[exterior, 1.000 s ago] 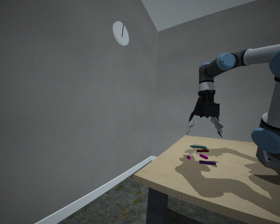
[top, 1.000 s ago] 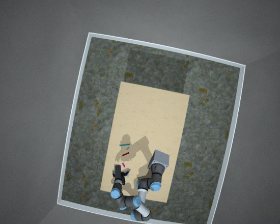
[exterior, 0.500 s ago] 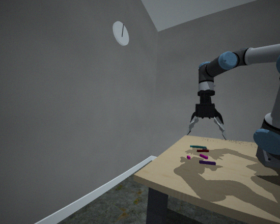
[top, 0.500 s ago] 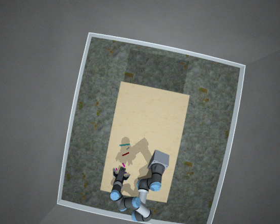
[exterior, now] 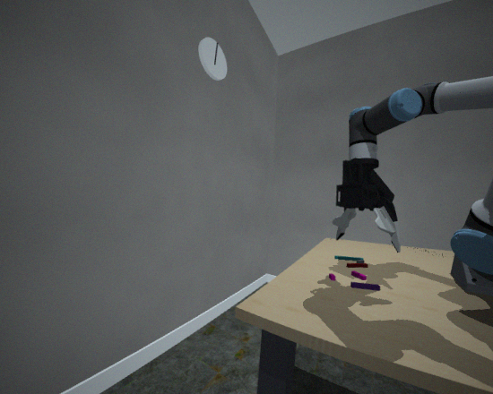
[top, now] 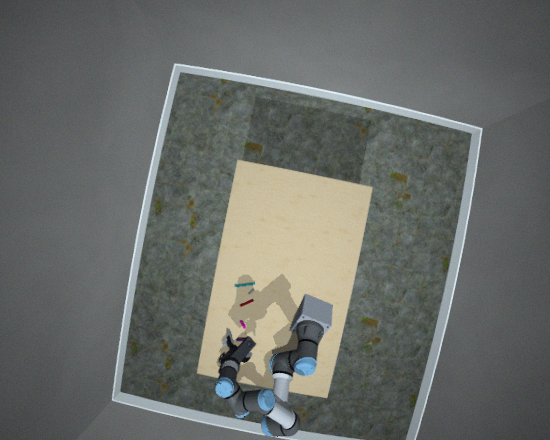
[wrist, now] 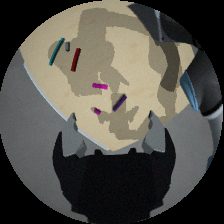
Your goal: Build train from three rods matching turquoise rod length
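The turquoise rod (top: pixel 244 284) (exterior: pixel 349 258) (wrist: pixel 57 51) lies flat, with a short grey rod (top: pixel 251 291) (wrist: pixel 67 46) close beside it. A red rod (top: pixel 247 302) (exterior: pixel 357 265) (wrist: pixel 75 60) lies apart from both. A longer magenta piece (top: pixel 242 324) (exterior: pixel 358 275) (wrist: pixel 100 86) lies alone; I cannot tell whether it is one rod or two end to end. A purple rod (exterior: pixel 365 286) (wrist: pixel 119 103) and a short magenta rod (exterior: pixel 332 277) (wrist: pixel 97 111) lie separately, nearest my gripper in the wrist view. My gripper (exterior: pixel 369 244) (wrist: pixel 112 112) is open and empty, above the table.
The wooden table (top: pixel 302 215) (exterior: pixel 289 291) has its left edge near the rods. The grey block (top: pixel 316 310) under the arm's base stands on the table to the right of the rods. The arm's shadow falls across several rods.
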`<state>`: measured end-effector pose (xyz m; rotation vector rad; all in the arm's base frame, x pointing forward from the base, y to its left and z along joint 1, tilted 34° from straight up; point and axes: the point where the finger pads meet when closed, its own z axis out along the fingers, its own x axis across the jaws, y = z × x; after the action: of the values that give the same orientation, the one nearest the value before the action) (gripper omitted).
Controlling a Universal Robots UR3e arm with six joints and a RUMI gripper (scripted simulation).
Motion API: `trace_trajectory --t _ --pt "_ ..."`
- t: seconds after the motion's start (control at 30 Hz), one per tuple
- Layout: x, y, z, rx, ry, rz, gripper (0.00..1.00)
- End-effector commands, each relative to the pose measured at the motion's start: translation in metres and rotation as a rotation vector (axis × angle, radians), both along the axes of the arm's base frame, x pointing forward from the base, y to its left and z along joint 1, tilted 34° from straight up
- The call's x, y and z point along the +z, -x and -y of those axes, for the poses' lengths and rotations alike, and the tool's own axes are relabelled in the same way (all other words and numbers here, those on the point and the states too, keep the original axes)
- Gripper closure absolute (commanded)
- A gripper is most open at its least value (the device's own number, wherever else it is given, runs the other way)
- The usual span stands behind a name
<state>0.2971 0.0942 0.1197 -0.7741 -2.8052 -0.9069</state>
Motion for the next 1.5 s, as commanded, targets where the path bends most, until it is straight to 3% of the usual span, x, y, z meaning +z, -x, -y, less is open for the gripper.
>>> trace_trajectory --t 0.0,0.63,1.33,1.37,1.47 --pt "0.003 0.002 -0.007 -0.131 0.003 -0.093 0.0" --pt "0.011 0.008 -0.027 -0.466 -0.025 -0.324 0.0" --pt "0.013 0.009 -0.032 -0.533 -0.031 -0.37 0.0" --pt "0.013 0.009 -0.032 -0.533 -0.031 -0.37 0.86" --pt "0.013 0.009 -0.032 -0.533 -0.031 -0.37 0.86"
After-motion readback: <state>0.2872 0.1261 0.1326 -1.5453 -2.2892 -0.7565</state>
